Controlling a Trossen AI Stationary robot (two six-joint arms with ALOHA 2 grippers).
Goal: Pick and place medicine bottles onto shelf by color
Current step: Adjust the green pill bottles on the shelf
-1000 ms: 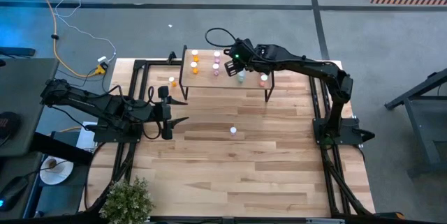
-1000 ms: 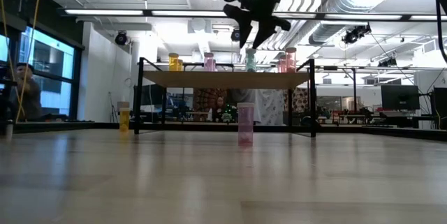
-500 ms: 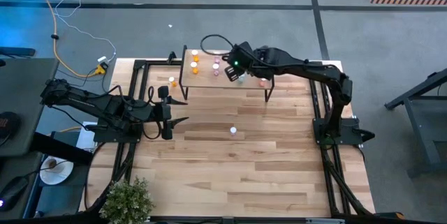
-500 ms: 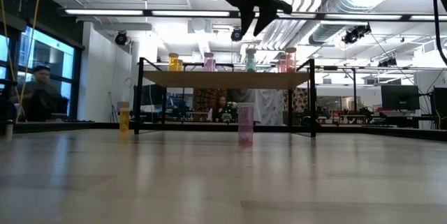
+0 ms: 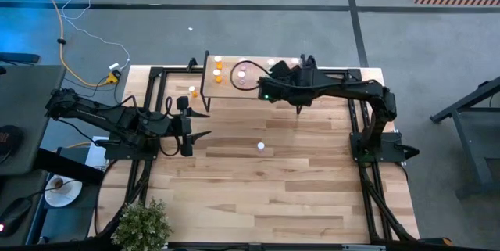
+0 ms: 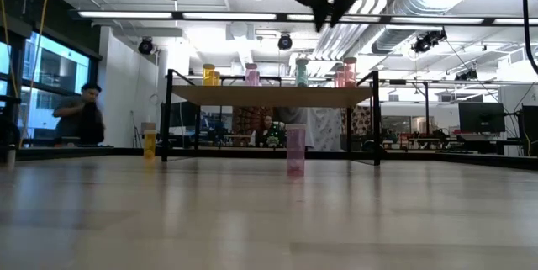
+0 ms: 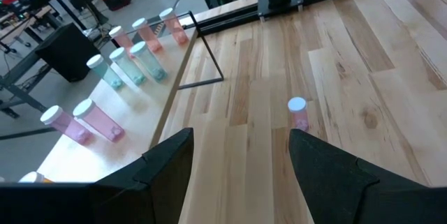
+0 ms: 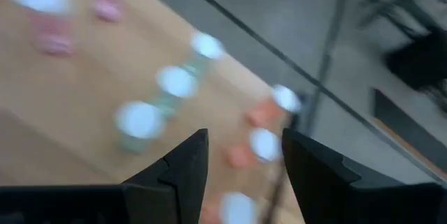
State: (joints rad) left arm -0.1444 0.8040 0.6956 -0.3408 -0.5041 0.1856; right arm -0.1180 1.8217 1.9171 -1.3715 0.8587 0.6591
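hovering above the shelf (image 5: 234, 85): right gripper (image 8: 241, 155), jaws apart, empty. pink bottle (image 5: 261, 148) stands mid-table, near the waiting, wide-open left gripper (image 7: 241, 161). descend plumb, centred over its cap.

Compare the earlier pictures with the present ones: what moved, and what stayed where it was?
The right gripper, open and empty, swung away from over the shelf toward the table's front, near the shelf's front edge. In the room behind, a person walked along. The left gripper, the pink bottle and the orange bottle on the table stayed put.
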